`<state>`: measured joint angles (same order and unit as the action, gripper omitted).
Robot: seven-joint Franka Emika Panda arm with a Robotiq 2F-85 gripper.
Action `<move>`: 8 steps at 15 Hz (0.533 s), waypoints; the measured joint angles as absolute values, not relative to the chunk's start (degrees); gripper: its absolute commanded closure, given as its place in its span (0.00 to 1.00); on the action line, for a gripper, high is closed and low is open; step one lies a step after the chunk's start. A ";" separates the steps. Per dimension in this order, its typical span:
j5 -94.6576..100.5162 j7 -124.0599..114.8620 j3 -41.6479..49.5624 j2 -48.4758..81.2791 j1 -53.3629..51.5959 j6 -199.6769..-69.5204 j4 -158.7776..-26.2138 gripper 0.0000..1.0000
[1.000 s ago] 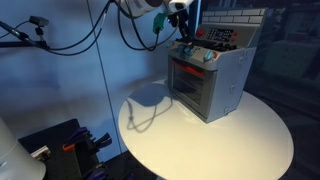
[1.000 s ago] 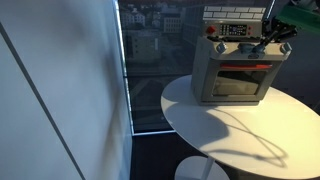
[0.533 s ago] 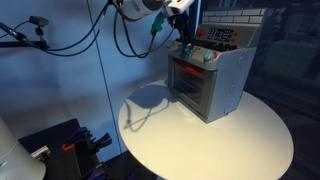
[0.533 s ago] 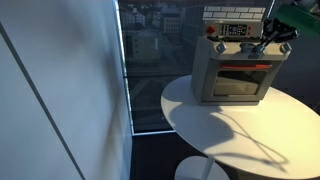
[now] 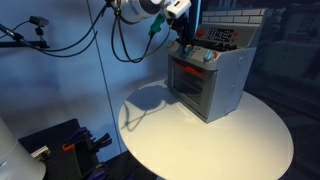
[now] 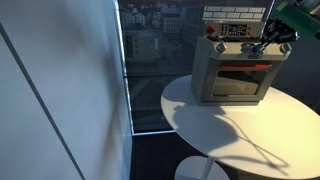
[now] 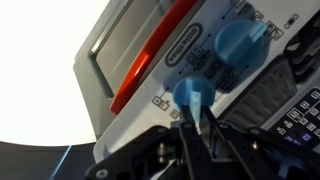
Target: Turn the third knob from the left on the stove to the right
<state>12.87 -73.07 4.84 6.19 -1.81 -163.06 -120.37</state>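
Observation:
The toy stove (image 5: pixel 215 85) stands on a round white table, silver-grey with a grey-framed oven window; it also shows in an exterior view (image 6: pixel 238 72). My gripper (image 5: pixel 184 40) (image 6: pixel 270 40) is at the knob row on the stove's front top edge. In the wrist view my gripper (image 7: pixel 196 118) is shut on the ridge of a pale-teal knob (image 7: pixel 190 92). A second identical knob (image 7: pixel 238 42) sits beside it, free. The gripped knob lies toward the right end of the row seen from the front. It is second from the right in the row.
The round white table (image 5: pixel 210 140) (image 6: pixel 225 125) carries only the stove. A window with a dark frame (image 6: pixel 125 70) stands behind the table. Cables (image 5: pixel 120 40) hang from the arm. A brick-patterned back panel (image 6: pixel 235 14) tops the stove.
The gripper stays on the knob. The wrist and its cables shift slightly between frames. The stove has not moved.

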 measured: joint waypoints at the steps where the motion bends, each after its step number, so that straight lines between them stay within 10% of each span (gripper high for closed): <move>1: 12.87 -73.22 4.86 6.18 -1.81 -163.11 -120.40 0.54; 8: 13.02 -72.87 6.49 6.06 -1.19 -163.98 -120.68 0.01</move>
